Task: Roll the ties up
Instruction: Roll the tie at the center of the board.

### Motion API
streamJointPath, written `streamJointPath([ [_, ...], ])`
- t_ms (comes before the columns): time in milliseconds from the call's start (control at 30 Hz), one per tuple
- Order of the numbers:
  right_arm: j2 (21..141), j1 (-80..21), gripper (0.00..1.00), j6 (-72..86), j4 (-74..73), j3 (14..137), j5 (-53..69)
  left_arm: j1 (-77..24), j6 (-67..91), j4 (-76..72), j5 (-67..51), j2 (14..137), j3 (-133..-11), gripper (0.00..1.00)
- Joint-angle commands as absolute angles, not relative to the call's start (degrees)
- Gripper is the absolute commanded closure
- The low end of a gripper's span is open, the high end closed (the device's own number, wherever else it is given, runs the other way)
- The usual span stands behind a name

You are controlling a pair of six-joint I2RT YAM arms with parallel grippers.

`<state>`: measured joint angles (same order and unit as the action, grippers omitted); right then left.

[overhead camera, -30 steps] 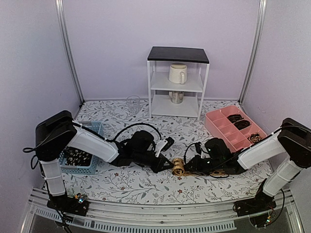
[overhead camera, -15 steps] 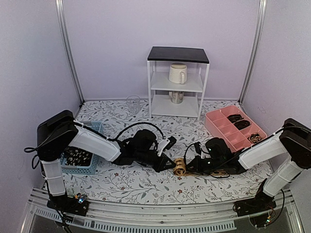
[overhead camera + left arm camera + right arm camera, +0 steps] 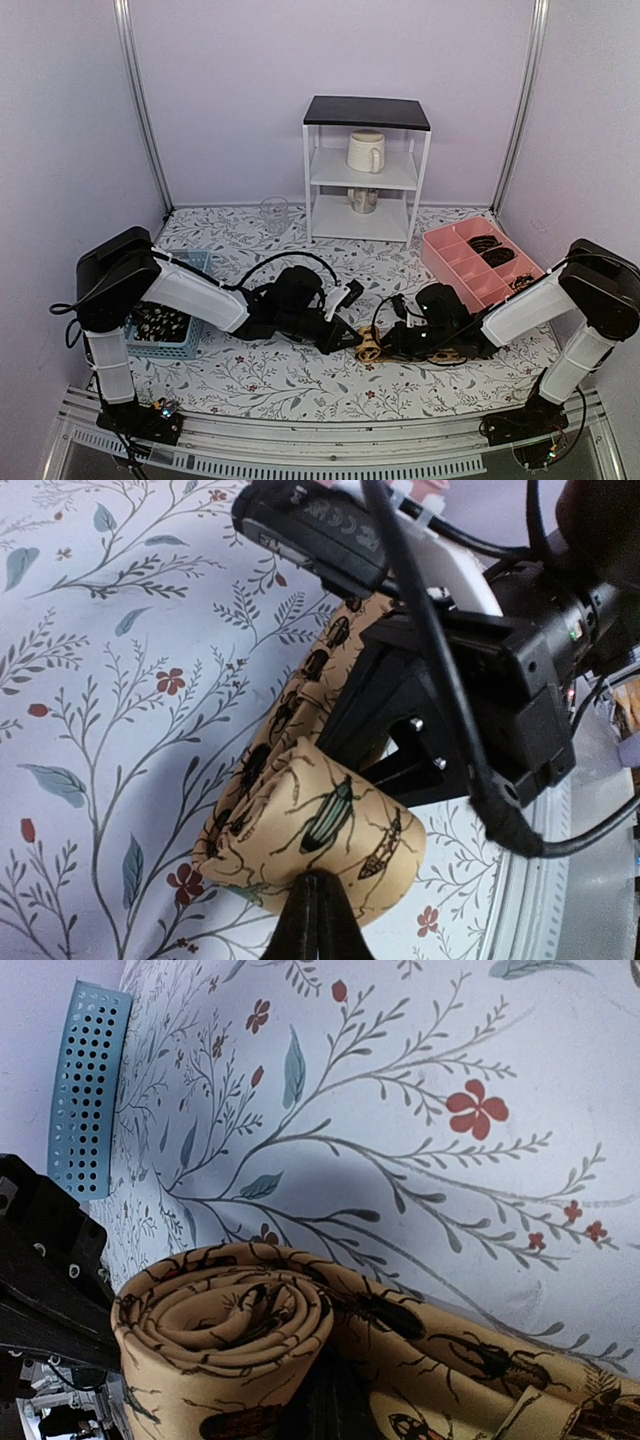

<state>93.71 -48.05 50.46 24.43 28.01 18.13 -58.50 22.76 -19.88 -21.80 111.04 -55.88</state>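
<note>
The tan-orange tie (image 3: 368,347) with a dark insect pattern lies on the floral table between the two arms, its end wound into a roll. The roll also shows in the left wrist view (image 3: 320,830) and in the right wrist view (image 3: 230,1330). My left gripper (image 3: 347,339) is shut, with its fingertips (image 3: 315,925) pinching the near edge of the roll. My right gripper (image 3: 386,345) comes from the right. Its dark finger (image 3: 335,1410) sits tucked between the roll and the flat tail (image 3: 500,1370), and its other finger is hidden by fabric.
A blue mesh basket (image 3: 196,262) holding dark speckled ties stands at the left. A pink divided tray (image 3: 445,247) with dark rolls stands at the right. A white shelf (image 3: 366,170) with a mug and a clear glass (image 3: 274,213) stand at the back.
The left wrist hardly moved. The right gripper and the roll have shifted slightly left, closer to the left gripper.
</note>
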Motion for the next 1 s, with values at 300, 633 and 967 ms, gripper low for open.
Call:
streamJointPath([
  [300, 87.53, -48.30, 1.00, 50.80, 22.27, 25.74, 12.62, -59.38, 22.92, -19.13, -21.24, 112.15, -57.29, 1.00],
  [633, 81.92, -47.96, 0.90, 52.40, 16.86, 24.07, 6.67, -59.41, 22.61, -17.58, -21.15, 112.08, -59.10, 1.00],
  [967, 73.42, -47.80, 0.73, 53.68, 15.19, 21.97, 5.23, -59.66, 23.45, -17.49, -21.83, 115.76, -61.36, 1.00],
])
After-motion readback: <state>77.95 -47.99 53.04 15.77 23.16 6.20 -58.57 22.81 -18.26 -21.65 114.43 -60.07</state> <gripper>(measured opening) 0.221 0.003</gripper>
